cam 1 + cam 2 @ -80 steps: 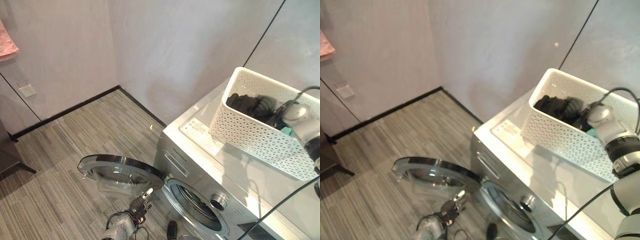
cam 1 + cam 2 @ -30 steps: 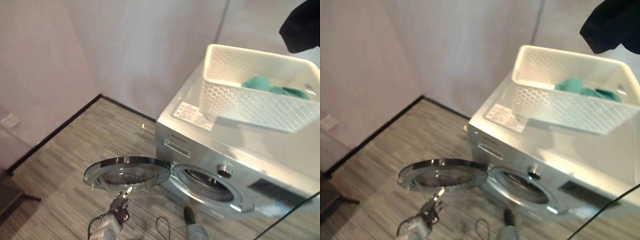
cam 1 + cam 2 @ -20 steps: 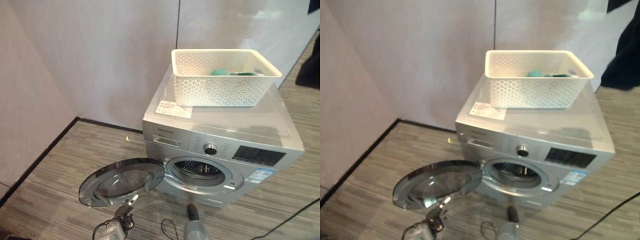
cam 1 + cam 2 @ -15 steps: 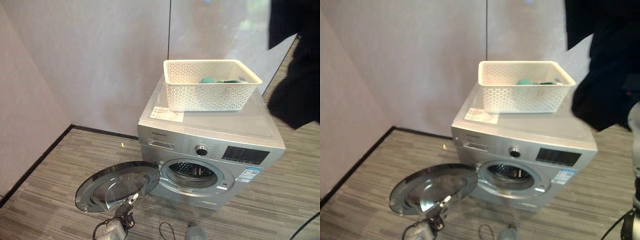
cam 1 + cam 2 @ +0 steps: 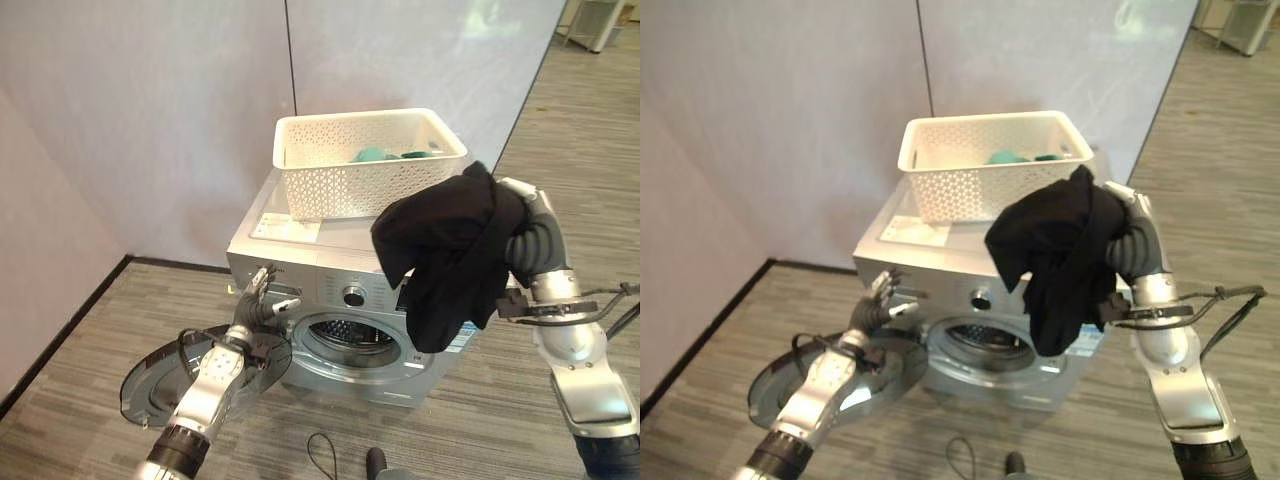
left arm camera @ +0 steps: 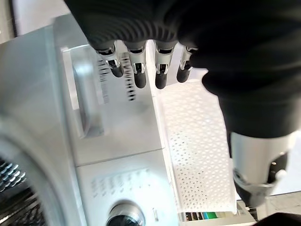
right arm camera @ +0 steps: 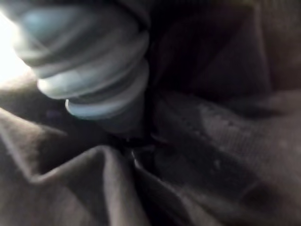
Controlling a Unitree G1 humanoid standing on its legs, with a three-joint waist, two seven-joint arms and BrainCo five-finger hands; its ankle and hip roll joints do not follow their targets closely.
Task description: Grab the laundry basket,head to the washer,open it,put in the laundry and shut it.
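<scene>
A silver washer (image 5: pixel 330 255) stands against the wall with its round door (image 5: pixel 165 385) swung open to the left and the drum opening (image 5: pixel 345 335) exposed. On its top sits the white perforated laundry basket (image 5: pixel 350 185) with teal clothes (image 5: pixel 372 155) inside. A black garment (image 5: pixel 445 250) hangs bunched over my right hand (image 5: pixel 520 192), in front of the washer's right front and above the drum opening. In the right wrist view the dark cloth (image 7: pixel 211 141) wraps the hand. My left hand (image 5: pixel 256 300) is open, its fingers (image 6: pixel 136 75) straight, close to the washer's upper left front by the drawer.
Grey walls run behind and to the left of the washer, with a black baseboard (image 5: pixel 60 335) along the floor. Striped grey flooring (image 5: pixel 490 420) stretches in front and to the right. A white object (image 5: pixel 600 20) stands far off at the top right.
The camera has shifted, so the washer sits further left in view. The black garment has come in front of the washer. My left hand has risen from the floor side to the washer's front.
</scene>
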